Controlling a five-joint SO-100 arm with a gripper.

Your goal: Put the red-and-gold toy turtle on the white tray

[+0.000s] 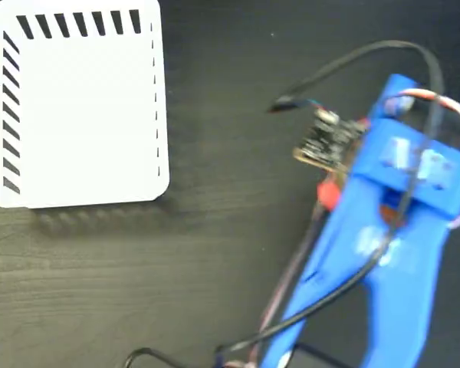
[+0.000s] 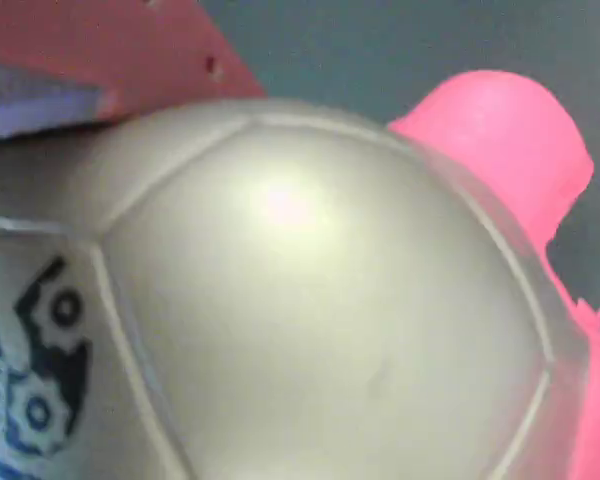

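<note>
Wrist view is filled by the red-and-gold toy turtle (image 2: pixel 310 300), its gold shell pressed close beneath the gripper; whether the jaws are closed on it cannot be told. Grasping seems in hand. Next, carriage toward ten o'clock to the white tray (image 1: pixel 84 107) is needed.

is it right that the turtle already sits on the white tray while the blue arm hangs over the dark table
Not quite. In the fixed view the white tray holds nothing. The turtle fills the wrist view, right under the camera on the blue arm, which does hang over the dark table.
</note>
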